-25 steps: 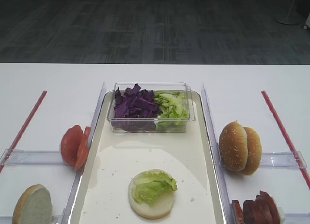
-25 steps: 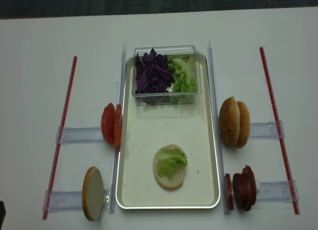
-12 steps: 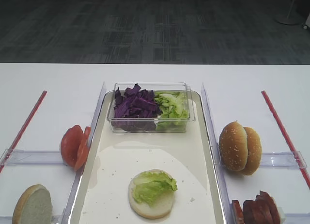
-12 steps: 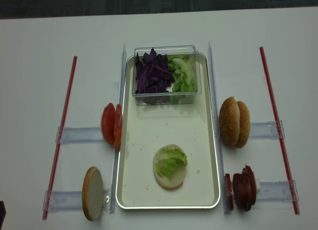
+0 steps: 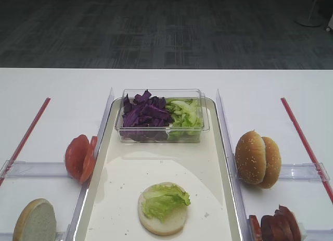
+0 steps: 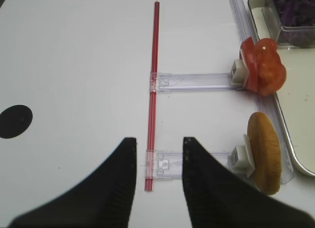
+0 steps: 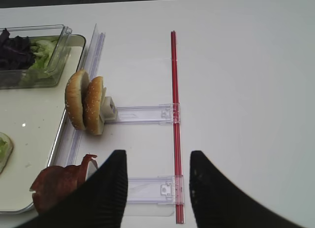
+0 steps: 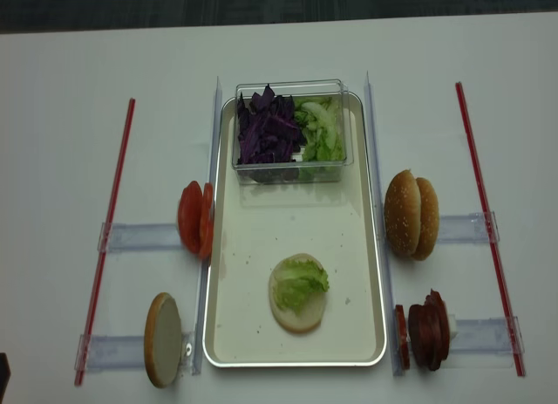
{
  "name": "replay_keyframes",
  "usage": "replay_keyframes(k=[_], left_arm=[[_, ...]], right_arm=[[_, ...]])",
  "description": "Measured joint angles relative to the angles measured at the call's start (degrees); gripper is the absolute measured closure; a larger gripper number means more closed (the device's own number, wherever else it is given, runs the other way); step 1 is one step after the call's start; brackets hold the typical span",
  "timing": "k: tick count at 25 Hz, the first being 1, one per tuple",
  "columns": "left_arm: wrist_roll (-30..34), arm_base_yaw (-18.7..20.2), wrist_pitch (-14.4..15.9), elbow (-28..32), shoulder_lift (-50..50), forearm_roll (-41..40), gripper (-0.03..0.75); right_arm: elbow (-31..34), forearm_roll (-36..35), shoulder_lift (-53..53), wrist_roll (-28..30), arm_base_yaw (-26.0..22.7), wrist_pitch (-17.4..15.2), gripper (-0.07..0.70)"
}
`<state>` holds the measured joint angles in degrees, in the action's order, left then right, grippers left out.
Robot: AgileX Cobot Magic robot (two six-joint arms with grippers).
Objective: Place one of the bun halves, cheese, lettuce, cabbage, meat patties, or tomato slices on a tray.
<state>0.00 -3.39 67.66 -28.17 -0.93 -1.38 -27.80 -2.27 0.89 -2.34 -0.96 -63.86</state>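
Note:
On the cream tray (image 5: pixel 208 163) lies a pale bun half (image 5: pixel 162 220) topped with a lettuce leaf (image 5: pixel 164 198). Tomato slices (image 5: pixel 79 157) and another bun half (image 5: pixel 35 221) stand on edge left of the tray. Two sesame bun halves (image 5: pixel 257 159) and meat patties (image 5: pixel 276 225) stand to its right. Purple cabbage (image 5: pixel 143 113) fills part of a clear box. No cheese is in view. My left gripper (image 6: pixel 159 144) hangs open over the left red rod. Over the table right of the patties (image 7: pixel 56 183), my right gripper (image 7: pixel 156 161) is open and empty. Neither shows in the high views.
The clear box (image 8: pixel 289 132) at the tray's far end also holds loose lettuce (image 8: pixel 321 129). Red rods (image 8: pixel 109 229) (image 8: pixel 484 221) and clear plastic holders (image 8: pixel 131 238) flank the tray. A black disc (image 6: pixel 15 121) lies on the table at far left.

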Motion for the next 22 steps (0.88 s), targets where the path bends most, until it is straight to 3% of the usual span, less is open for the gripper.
replay_keyframes(k=[22], left_arm=[[0.0, 0.0, 0.0, 0.0, 0.0, 0.0, 0.492]], right_arm=[[0.0, -0.1, 0.0, 0.0, 0.0, 0.1, 0.293]])
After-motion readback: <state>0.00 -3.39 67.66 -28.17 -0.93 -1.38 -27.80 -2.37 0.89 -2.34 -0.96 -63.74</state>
